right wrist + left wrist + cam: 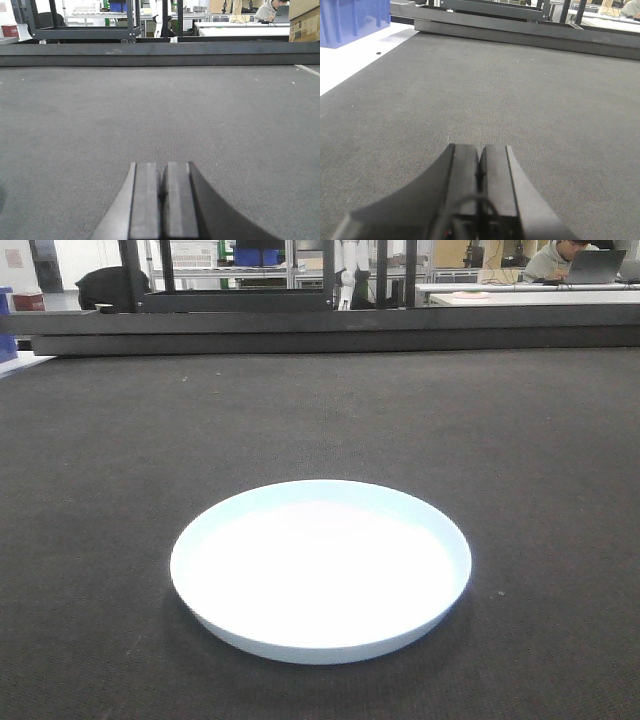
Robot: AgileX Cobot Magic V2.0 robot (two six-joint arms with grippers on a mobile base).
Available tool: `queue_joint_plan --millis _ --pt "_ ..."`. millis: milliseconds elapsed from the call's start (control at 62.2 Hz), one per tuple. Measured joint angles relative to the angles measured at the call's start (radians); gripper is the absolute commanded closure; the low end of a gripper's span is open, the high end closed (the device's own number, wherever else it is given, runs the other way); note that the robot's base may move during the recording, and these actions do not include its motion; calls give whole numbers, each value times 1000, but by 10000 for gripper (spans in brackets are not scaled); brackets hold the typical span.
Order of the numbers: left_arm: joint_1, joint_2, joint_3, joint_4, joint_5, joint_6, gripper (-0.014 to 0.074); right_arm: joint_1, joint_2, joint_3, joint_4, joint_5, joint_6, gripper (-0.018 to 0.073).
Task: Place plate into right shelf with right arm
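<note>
The plate (320, 565) lies flat, rim up, on the dark mat-covered table (100, 440). It is well short of the raised rail (320, 335) along the far edge, about midway between the sides, and probably close to the near edge, which is out of frame. The left gripper (480, 150) has its jaws pressed together on nothing, low over the mat, with a blue bin (350, 20) at the far left corner; the right gripper (161, 167) is likewise closed and empty, facing the far edge.
</note>
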Motion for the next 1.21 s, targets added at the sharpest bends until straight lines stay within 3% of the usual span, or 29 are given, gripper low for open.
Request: queue_joint_plan --millis 643,868,1028,1205 --pt "0 0 0 0 0 0 724 0 0 0 2 -6 0 510" --pt "0 0 0 0 0 0 724 0 0 -26 10 -177 0 510" --pt "0 0 0 0 0 0 724 0 20 -203 -11 -41 0 510" --pt "0 0 0 0 0 0 724 0 180 -384 -78 212 0 510"
